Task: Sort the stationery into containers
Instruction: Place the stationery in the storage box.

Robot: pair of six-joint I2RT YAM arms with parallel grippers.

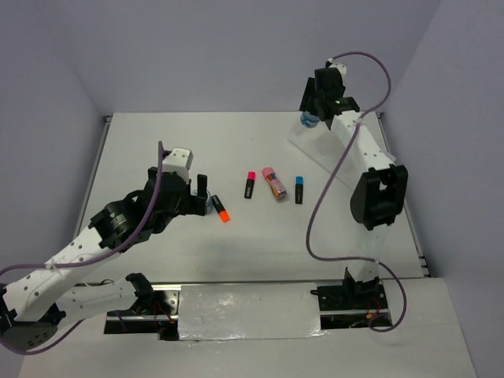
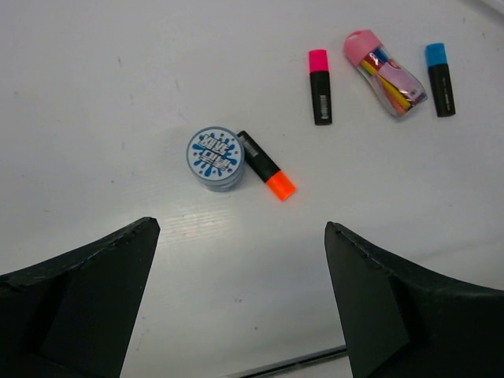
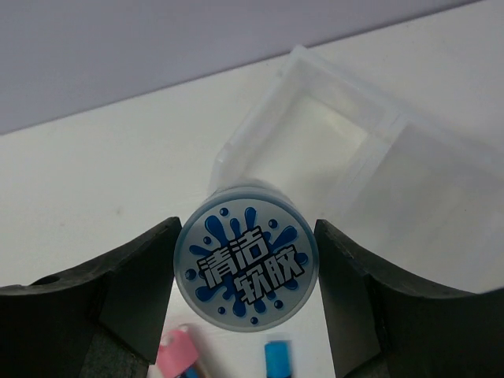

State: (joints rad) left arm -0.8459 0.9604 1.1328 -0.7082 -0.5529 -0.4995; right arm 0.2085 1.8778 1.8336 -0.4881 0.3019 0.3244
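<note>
My right gripper (image 1: pixel 310 116) (image 3: pixel 246 230) is shut on a round tub with a blue patterned lid (image 3: pixel 246 266) and holds it above the left end of the white divided tray (image 3: pixel 358 153), which looks faint in the top view (image 1: pixel 319 151). My left gripper (image 1: pixel 201 195) (image 2: pixel 240 230) is open and empty, hovering just short of the second blue-lidded tub (image 2: pixel 214 157). That tub touches an orange-capped marker (image 2: pixel 266 165) (image 1: pixel 221 209). A pink-capped marker (image 1: pixel 250 184) (image 2: pixel 319 87), a pink-capped tube (image 1: pixel 273 183) (image 2: pixel 384 72) and a blue-capped marker (image 1: pixel 298 190) (image 2: pixel 439 79) lie in a row mid-table.
Lilac walls close the table at the back and both sides. The table's near edge (image 2: pixel 299 358) shows just below my left fingers. A purple cable (image 1: pixel 319 213) loops beside the right arm.
</note>
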